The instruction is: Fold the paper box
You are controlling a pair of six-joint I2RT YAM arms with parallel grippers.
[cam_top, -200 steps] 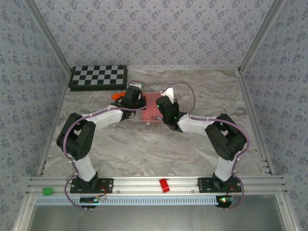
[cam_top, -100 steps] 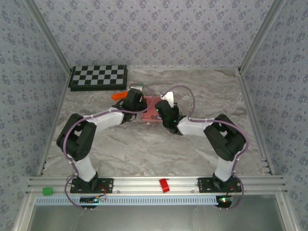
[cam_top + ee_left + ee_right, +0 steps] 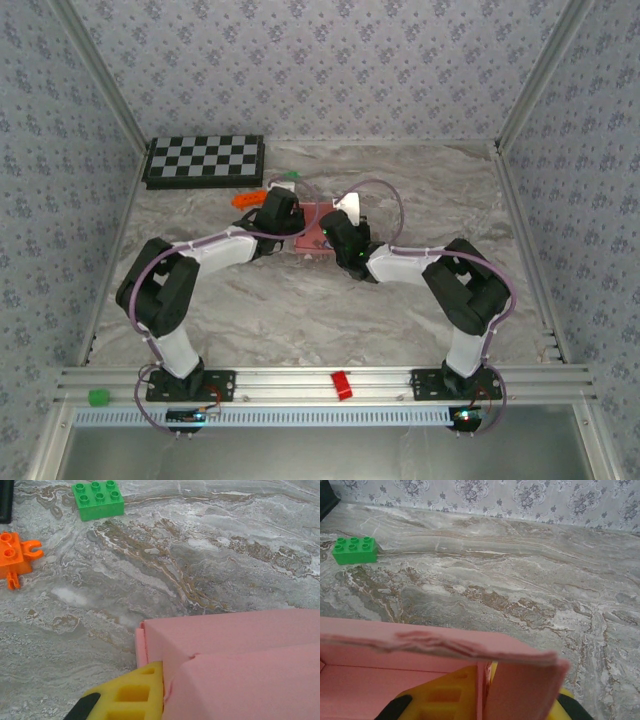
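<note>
Table [image 3: 430, 200] — paper box [image 3: 240, 645], checkerboard [image 3: 204, 160], green brick [image 3: 98, 500]

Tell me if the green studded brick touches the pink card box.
No, the green studded plastic brick lies on bare marble tabletop, clear of the pink thin-card box.

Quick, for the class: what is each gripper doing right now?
Left gripper: closed on a wall of the paper box.
Right gripper: closed on a wall of the paper box.
</note>
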